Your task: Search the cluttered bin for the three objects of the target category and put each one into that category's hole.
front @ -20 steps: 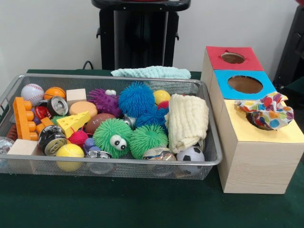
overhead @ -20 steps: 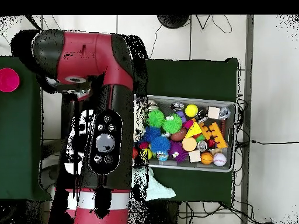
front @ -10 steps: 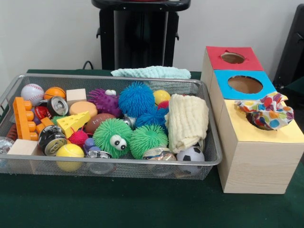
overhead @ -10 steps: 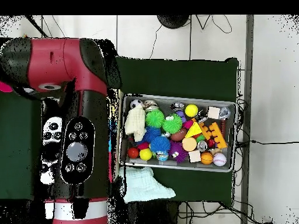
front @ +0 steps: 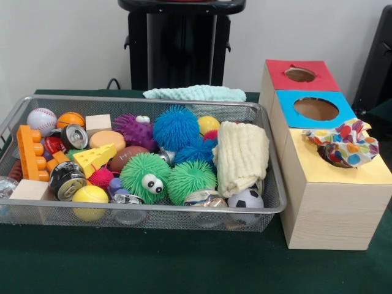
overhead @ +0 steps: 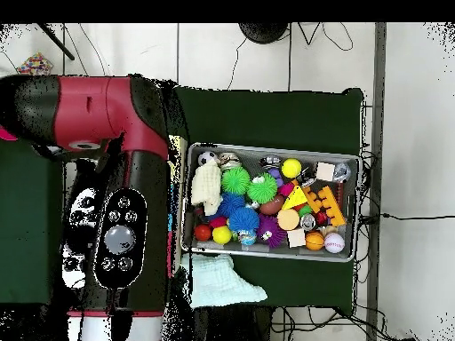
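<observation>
Silver wire-mesh bin [front: 147,211] sits at centre-left of the front view on the dark green tabletop [front: 184,269], packed full.

Count of contents, front view:
- 4 spiky rubber puffer balls: 2 green, one with googly eyes [front: 144,176] and one plain [front: 191,178]; 1 large blue [front: 176,127]; 1 purple [front: 135,130]. A smaller blue puffer [front: 197,150] lies between them.
- 1 cream waffle-weave folded cloth [front: 242,157], soft, draped at the bin's right end.
- 1 black-and-white mini soccer ball [front: 245,199], lower right corner of the bin.
- 1 white baseball [front: 41,120] and 1 orange basketball [front: 71,119], upper left.
- 1 smooth yellow ball [front: 90,196] against the near wall.
- 1 yellow foam cheese wedge [front: 95,158].
- 1 orange plastic building brick [front: 29,152], studded, at the left end.
- 2 plain wooden cubes [front: 98,123], [front: 27,190].
- 1 brown mini football [front: 125,157], partly buried.
- Several crushed metal cans, e.g. [front: 66,179]; exact count unclear.

1 pale wooden box [front: 334,214] stands right of the bin, with 3 coloured top panels: red [front: 300,75], blue [front: 315,109], yellow [front: 343,165], each with a hole. 1 polka-dot fabric piece [front: 343,144] is stuffed in the yellow panel's hole.

1 mint-green knitted cloth [front: 195,93] lies behind the bin.

Overhead view: red and black robot arm [overhead: 115,178] occupies the left of the frame, beside the bin. The tool is not visible in either view, so I cannot tell its state.
</observation>
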